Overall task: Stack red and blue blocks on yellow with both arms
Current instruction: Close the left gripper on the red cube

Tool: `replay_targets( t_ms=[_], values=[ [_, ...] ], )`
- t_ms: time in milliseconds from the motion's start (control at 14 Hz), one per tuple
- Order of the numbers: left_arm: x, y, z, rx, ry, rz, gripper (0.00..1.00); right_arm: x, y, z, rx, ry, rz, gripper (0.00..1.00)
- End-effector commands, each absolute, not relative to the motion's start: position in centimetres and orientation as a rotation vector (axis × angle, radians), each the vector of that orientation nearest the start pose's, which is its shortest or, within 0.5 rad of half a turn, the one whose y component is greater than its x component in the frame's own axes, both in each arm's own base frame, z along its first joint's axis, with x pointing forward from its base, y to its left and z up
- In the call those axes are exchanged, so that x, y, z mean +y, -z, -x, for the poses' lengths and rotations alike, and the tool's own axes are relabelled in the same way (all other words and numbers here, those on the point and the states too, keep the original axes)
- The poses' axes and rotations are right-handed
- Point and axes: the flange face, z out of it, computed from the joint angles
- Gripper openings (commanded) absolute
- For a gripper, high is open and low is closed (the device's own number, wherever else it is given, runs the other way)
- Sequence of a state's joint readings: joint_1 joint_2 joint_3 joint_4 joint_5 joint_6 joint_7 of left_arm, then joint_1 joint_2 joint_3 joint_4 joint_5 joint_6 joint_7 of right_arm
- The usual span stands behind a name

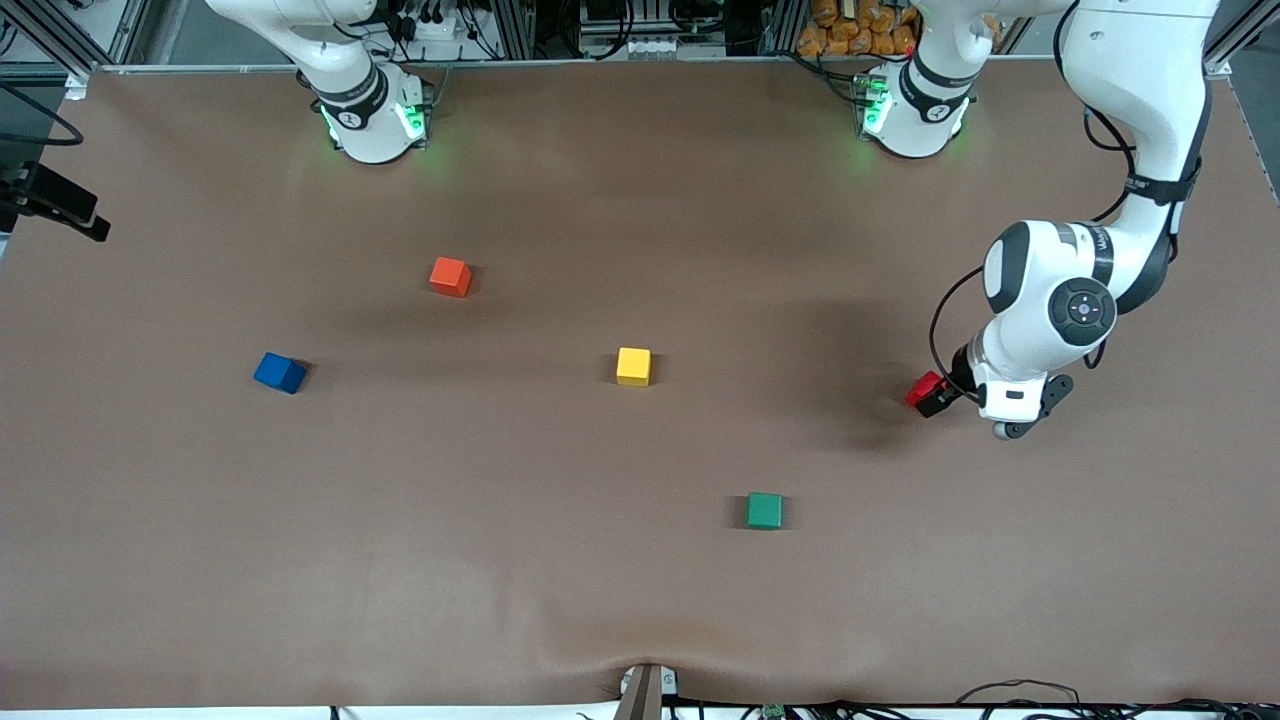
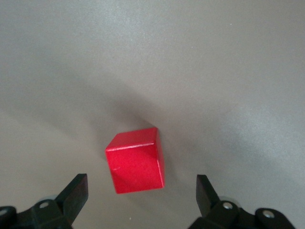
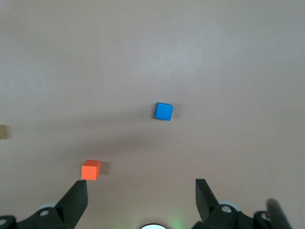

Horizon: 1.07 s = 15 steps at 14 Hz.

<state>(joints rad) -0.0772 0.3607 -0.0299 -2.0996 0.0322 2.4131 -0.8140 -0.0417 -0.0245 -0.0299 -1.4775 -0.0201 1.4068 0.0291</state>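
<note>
The red block (image 1: 922,387) lies on the brown table toward the left arm's end. My left gripper (image 1: 938,400) hangs low right over it. In the left wrist view the red block (image 2: 136,161) sits between the spread fingers of the left gripper (image 2: 141,182), which is open, with a gap on each side. The blue block (image 1: 280,372) lies toward the right arm's end. The yellow cube (image 1: 633,366) sits mid-table. My right gripper (image 3: 141,186) is open and empty, high over the table; its view shows the blue block (image 3: 164,111). It is partly cut off at the left edge of the front view.
An orange-red cube (image 1: 450,276) lies farther from the front camera than the blue block, and it also shows in the right wrist view (image 3: 90,170). A green cube (image 1: 765,510) lies nearer the camera than the yellow one. The arm bases (image 1: 372,120) stand along the table's back edge.
</note>
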Motion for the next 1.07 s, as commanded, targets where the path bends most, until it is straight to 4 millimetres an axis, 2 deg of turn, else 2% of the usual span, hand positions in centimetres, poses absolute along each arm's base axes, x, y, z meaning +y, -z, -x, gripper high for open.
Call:
replay_targets(
  t_ms=[0,358,716,1003],
  values=[
    [-6.1,-23.5,-57.8,-1.08,-0.023,2.935,1.0,-4.3,-67.0,-52.8,0.186,-0.073,3.154,1.0],
    [-5.9,-21.6,-57.7,-1.09,-0.02,2.934,1.0,-4.3,-67.0,-52.8,0.186,-0.073,3.154,1.0],
    [-5.5,-21.4,-57.7,-1.109,-0.025,2.926,1.0,-4.3,-67.0,-52.8,0.186,-0.076,3.154,1.0],
    [-5.9,-21.4,-57.7,-1.203,-0.023,2.887,1.0,-4.3,-67.0,-52.8,0.186,-0.073,3.154,1.0]
  ],
)
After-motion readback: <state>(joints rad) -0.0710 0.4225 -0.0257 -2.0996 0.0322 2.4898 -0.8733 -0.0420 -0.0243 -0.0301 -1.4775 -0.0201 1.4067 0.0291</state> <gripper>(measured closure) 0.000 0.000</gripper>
